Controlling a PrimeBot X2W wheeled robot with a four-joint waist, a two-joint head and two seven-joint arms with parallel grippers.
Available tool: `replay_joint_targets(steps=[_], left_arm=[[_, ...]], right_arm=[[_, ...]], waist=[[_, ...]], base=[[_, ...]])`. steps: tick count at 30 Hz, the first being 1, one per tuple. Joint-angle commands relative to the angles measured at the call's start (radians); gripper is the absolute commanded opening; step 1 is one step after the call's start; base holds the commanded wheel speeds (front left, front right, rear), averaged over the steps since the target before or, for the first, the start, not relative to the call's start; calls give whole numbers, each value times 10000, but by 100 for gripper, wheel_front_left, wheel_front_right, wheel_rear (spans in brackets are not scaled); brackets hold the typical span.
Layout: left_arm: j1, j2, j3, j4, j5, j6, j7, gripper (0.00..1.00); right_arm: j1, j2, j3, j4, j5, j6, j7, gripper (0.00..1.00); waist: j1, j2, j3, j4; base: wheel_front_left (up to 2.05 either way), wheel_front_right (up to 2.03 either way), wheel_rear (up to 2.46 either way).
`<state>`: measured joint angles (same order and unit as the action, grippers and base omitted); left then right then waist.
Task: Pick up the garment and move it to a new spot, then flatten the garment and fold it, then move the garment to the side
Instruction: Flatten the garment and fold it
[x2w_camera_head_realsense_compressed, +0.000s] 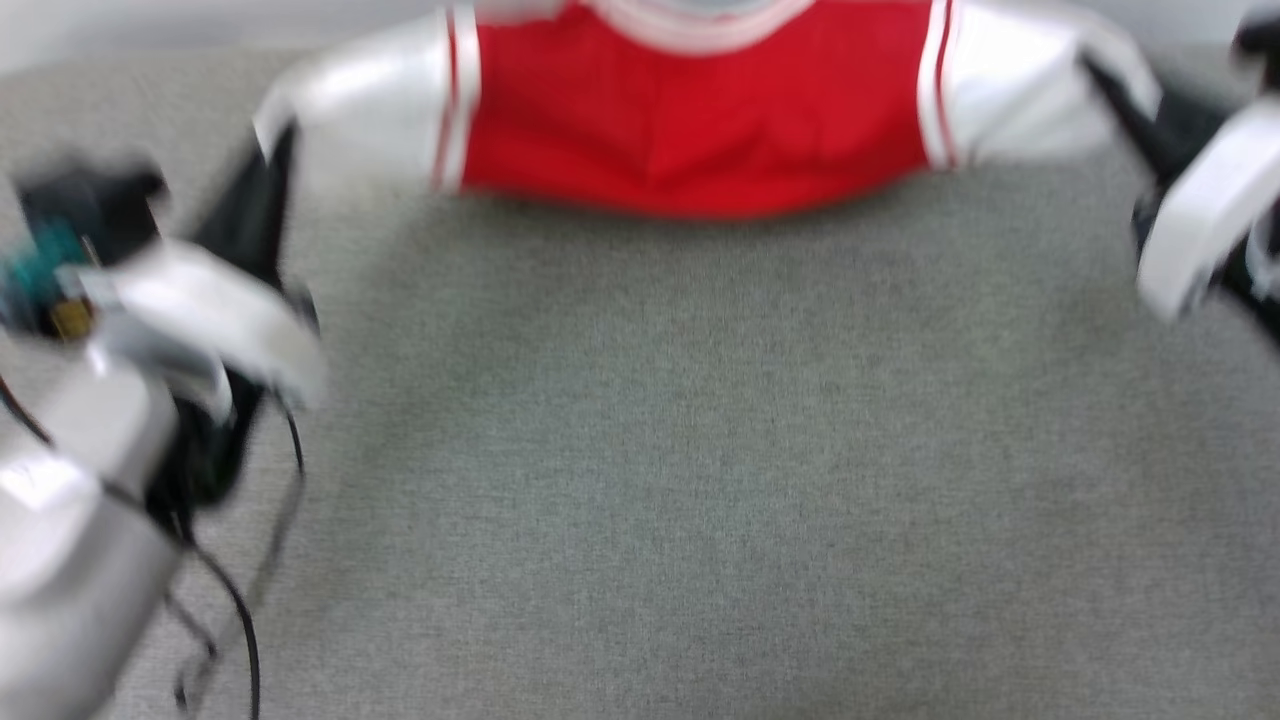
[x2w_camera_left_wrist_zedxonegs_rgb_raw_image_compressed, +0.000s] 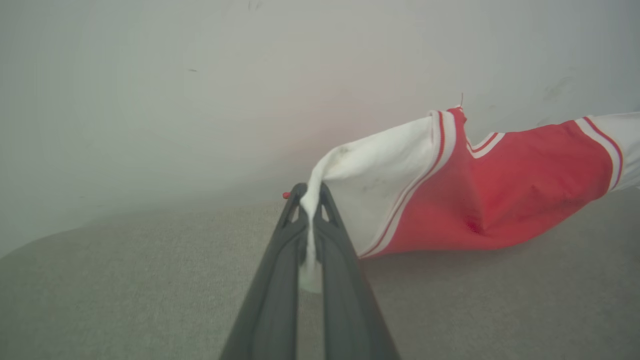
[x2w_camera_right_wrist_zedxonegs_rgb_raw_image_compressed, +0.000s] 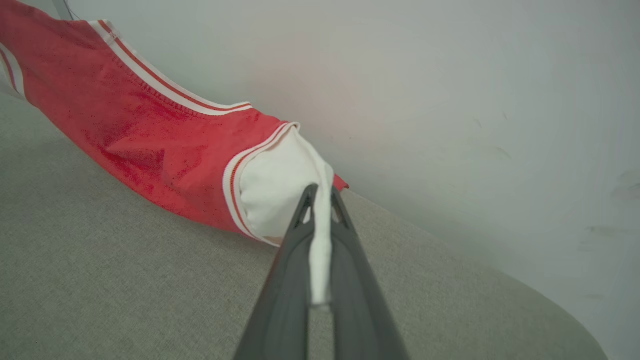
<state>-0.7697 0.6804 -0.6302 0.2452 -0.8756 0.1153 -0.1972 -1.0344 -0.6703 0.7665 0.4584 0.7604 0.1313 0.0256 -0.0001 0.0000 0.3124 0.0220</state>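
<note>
The garment (x2w_camera_head_realsense_compressed: 690, 110), a red jersey with white sleeves and red-and-white striped trim, hangs stretched between both arms at the far side of the grey surface (x2w_camera_head_realsense_compressed: 700, 450), its lower red edge sagging toward it. My left gripper (x2w_camera_head_realsense_compressed: 275, 150) is shut on the white left sleeve; in the left wrist view the left gripper (x2w_camera_left_wrist_zedxonegs_rgb_raw_image_compressed: 310, 197) pinches sleeve cloth between its fingers, with the garment (x2w_camera_left_wrist_zedxonegs_rgb_raw_image_compressed: 500, 200) spreading to the right. My right gripper (x2w_camera_head_realsense_compressed: 1110, 85) is shut on the other sleeve; the right wrist view shows the right gripper (x2w_camera_right_wrist_zedxonegs_rgb_raw_image_compressed: 320, 192) clamping white cloth of the garment (x2w_camera_right_wrist_zedxonegs_rgb_raw_image_compressed: 165, 145). No print shows.
A grey fabric-covered surface (x2w_camera_right_wrist_zedxonegs_rgb_raw_image_compressed: 125, 280) spreads under the shirt, with a pale wall (x2w_camera_left_wrist_zedxonegs_rgb_raw_image_compressed: 200, 100) behind it. Dark cables (x2w_camera_head_realsense_compressed: 230, 590) hang from my left arm at the lower left. The head view is blurred.
</note>
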Motion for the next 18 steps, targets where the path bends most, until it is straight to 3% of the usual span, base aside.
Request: replay_joint_targets(steps=[1,6,18], left_arm=[[611,45,-10,-197,-142,137,-73,0],[2901,318,1,-758,-767,651,-260,0],[6302,253,152,-599,-1773,1005,-582,0]], right_arm=[[580,-132,17,-167,76,-11,-92,0],[2661,-330,-5,-637,303,-11,-47,0],[6942,-114,-851,-762,448,-11,-288,0]], waist=[[1,0,-405,76],[1,0,-1014,-9],[1,0,-2187,-130]], base=[[0,0,0],[0,0,0],[0,0,0]])
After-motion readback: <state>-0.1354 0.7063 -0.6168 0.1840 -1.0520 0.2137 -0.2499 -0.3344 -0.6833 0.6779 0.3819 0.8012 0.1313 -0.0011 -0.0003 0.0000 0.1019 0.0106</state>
